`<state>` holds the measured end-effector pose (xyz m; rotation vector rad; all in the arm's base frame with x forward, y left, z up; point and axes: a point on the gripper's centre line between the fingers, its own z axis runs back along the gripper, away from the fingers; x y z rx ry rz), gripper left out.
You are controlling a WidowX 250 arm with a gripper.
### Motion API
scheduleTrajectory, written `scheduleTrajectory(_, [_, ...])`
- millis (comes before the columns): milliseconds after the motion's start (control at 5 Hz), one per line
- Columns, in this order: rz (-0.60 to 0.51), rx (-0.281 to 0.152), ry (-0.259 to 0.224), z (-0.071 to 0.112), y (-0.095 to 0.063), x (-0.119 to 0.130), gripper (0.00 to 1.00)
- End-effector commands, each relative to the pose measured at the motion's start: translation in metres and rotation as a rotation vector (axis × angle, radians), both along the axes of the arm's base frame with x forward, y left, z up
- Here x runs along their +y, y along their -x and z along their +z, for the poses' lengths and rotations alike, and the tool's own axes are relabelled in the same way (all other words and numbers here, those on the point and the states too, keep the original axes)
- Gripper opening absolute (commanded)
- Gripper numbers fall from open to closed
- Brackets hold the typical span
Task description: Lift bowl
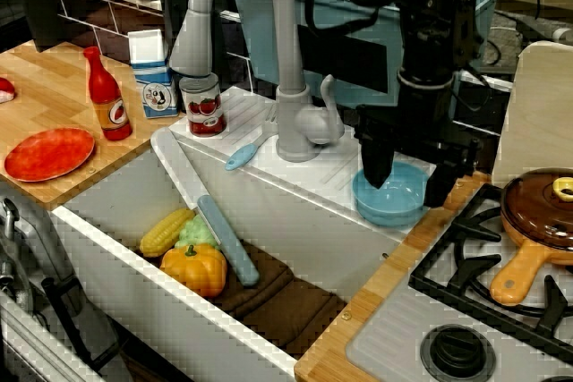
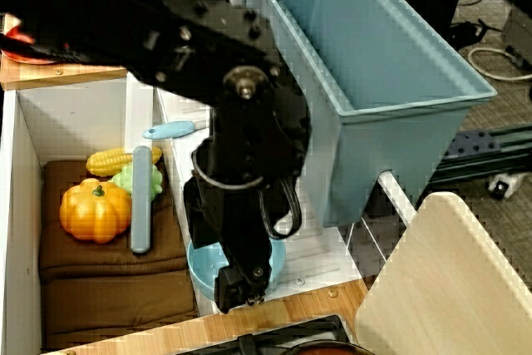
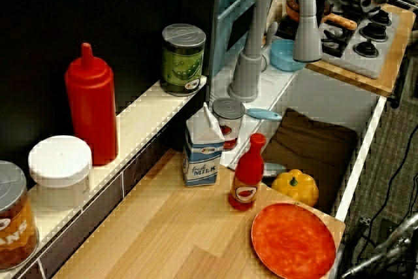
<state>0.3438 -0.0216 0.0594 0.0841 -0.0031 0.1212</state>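
One bowl on white sink ledge, gripper straddling.

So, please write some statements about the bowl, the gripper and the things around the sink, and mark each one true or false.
1. The bowl stands on the ledge to the right of the faucet. True.
2. The gripper has one finger inside the bowl and one outside its rim. True.
3. The pumpkin lies on the plate. False: it lies in the sink, and the plate carries nothing.
4. The bowl is red. False: it is light blue.
5. A milk carton stands on the counter beside the tomato can. True.
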Motion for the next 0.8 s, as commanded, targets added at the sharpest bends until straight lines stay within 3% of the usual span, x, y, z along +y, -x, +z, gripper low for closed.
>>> scheduleTrajectory(0, [0.014,-0.043,-0.005,0.001,-0.010,0.005,1.00])
scheduleTrajectory(600, [0.050,-0.056,-0.009,-0.010,-0.009,0.008,1.00])
